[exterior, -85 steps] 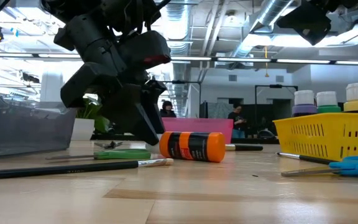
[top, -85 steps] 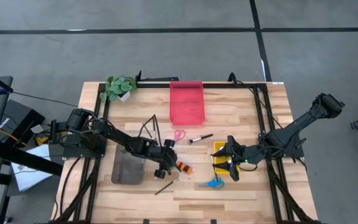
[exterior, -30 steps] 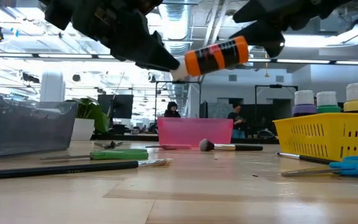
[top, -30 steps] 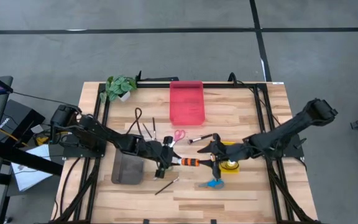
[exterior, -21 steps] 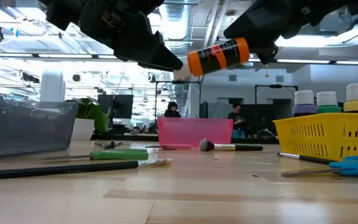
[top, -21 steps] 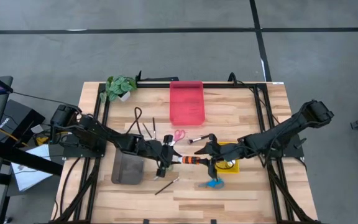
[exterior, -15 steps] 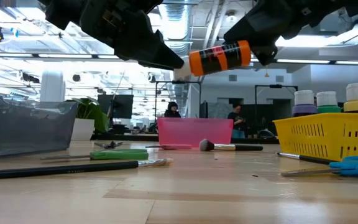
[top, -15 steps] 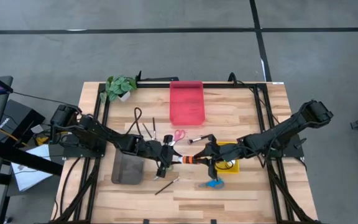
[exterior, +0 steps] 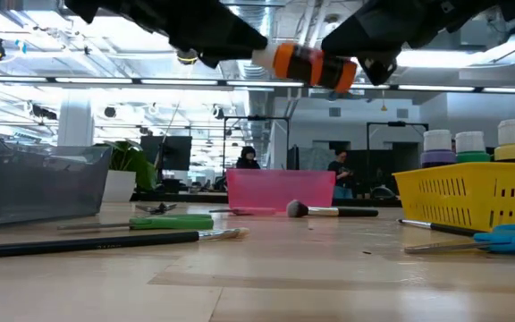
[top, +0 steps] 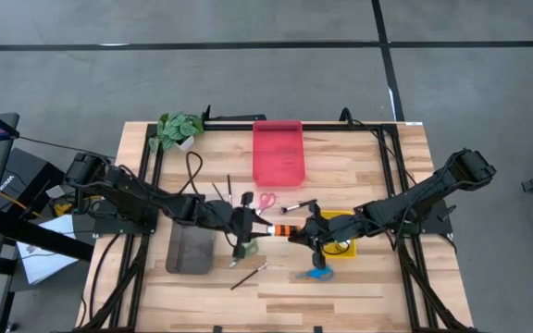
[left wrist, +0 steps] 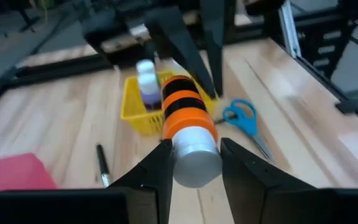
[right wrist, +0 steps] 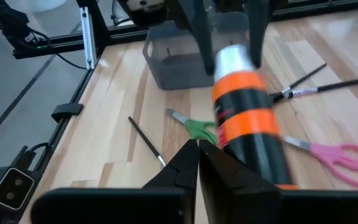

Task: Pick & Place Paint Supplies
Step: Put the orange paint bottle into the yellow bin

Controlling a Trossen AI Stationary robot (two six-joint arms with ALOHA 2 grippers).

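Since a second ago the right gripper (top: 302, 234) has closed in from the yellow basket's side and shut beside the dark end of the orange paint bottle (top: 283, 232), while the left gripper (top: 251, 227) has shifted slightly with the bottle, which now hangs nearly level in the low view where it was tilted. Largest first: the wooden table (top: 368, 176) carries the red tray (top: 278, 153) at its far middle, the grey tray (top: 191, 248) on the left arm's side of the bottle, and the yellow basket (top: 333, 220) just beyond the right gripper, already holding a few paint bottles. Both arms meet between the grey tray and the basket, well above the tabletop. The left gripper grasps the bottle by its silver cap end, its fingers (left wrist: 160, 167) flanking the cap; the right one is shut and empty beside the opposite end. The bottle's long axis runs straight from one gripper to the other, so this looks like a handover, and the basket lies nearer the right arm. Around the bottle lie pink scissors (top: 265, 201), blue scissors (top: 317, 274) on the near side, green scissors (right wrist: 197, 129), and thin brushes (top: 246, 275).
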